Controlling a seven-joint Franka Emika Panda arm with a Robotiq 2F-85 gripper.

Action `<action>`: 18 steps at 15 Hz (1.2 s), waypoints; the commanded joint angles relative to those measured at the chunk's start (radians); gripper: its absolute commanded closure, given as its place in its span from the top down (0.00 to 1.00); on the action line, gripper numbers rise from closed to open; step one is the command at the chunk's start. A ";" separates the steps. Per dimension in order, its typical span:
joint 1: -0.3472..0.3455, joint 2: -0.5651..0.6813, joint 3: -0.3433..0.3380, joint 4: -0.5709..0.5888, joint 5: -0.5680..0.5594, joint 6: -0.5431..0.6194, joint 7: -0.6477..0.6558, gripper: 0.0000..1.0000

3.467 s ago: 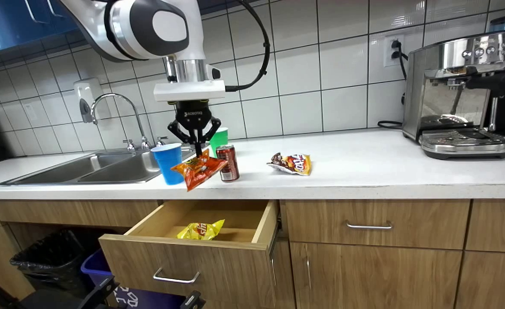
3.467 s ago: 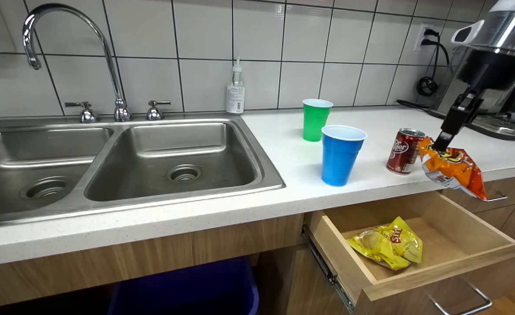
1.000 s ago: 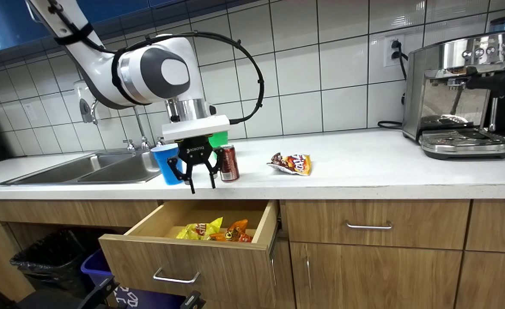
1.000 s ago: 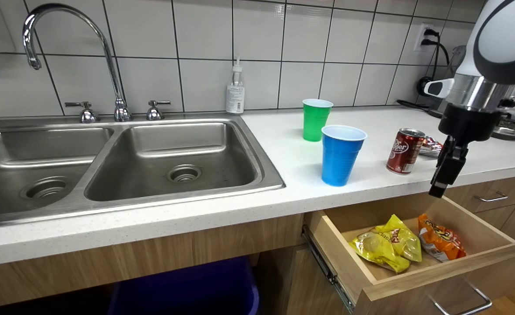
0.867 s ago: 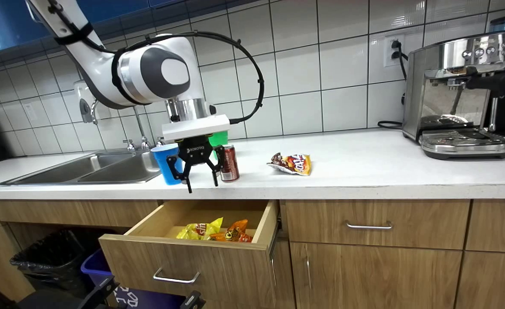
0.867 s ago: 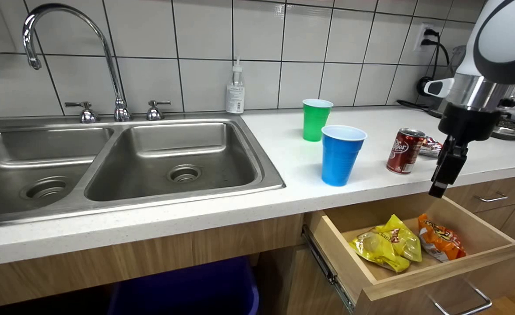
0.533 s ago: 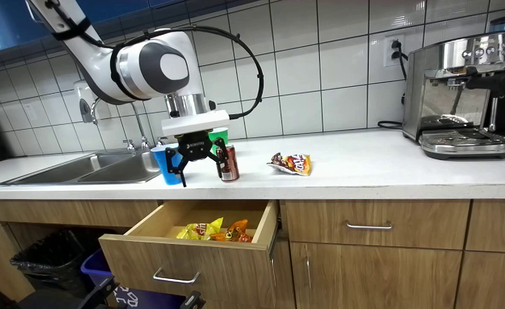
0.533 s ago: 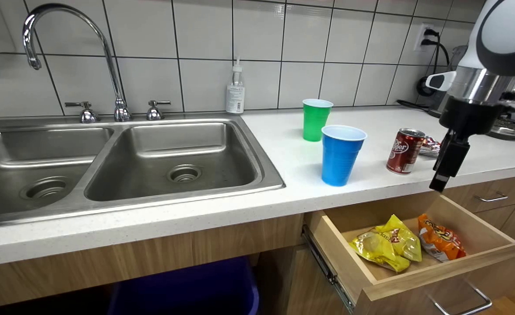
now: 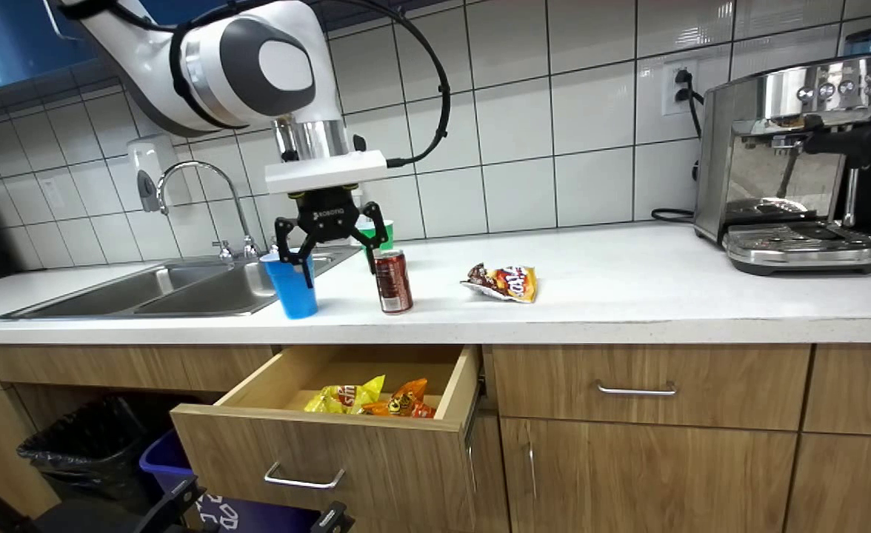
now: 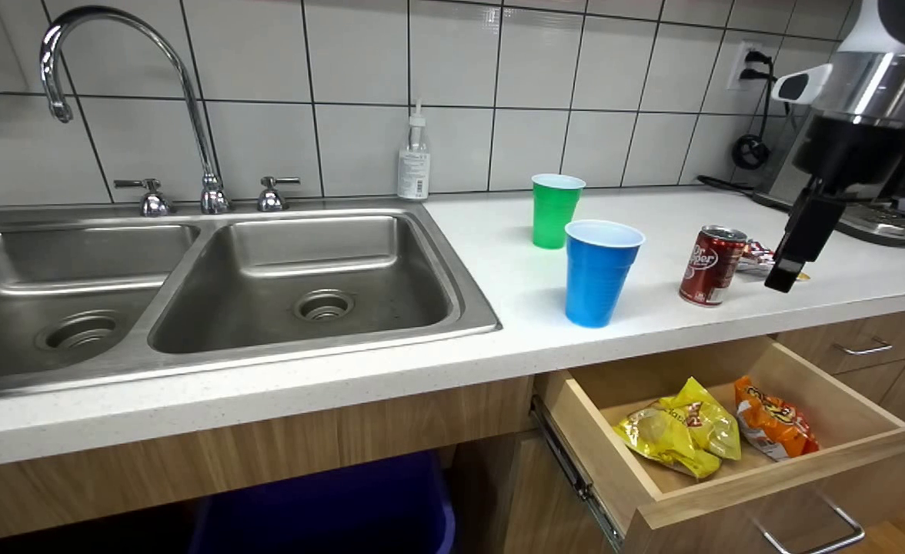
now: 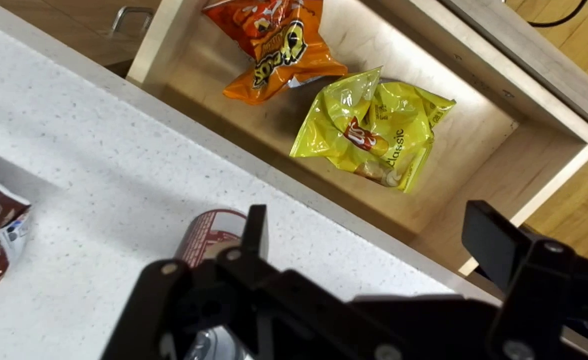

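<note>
Gripper [image 9: 341, 278], one: fingers spread, nothing held.
Near it, red can [image 10: 712, 265], upright; in the open drawer [image 9: 384, 455], yellow bag [image 11: 374, 130] and orange bag [image 11: 284, 55], seemingly done; farther along the counter [image 9: 628, 296], brown-and-yellow bag [image 9: 513, 283], apparently what is left.

Orange bag [image 10: 776, 419] now inside drawer [image 9: 391, 455]

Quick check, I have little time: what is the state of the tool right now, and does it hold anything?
Tool: open, holding nothing.
</note>
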 commanded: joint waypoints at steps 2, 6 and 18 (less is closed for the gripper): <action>0.000 -0.065 -0.023 0.052 0.059 -0.096 -0.019 1.00; -0.010 -0.056 -0.047 0.115 0.096 -0.090 0.030 1.00; -0.082 0.105 -0.083 0.318 0.092 -0.014 0.463 1.00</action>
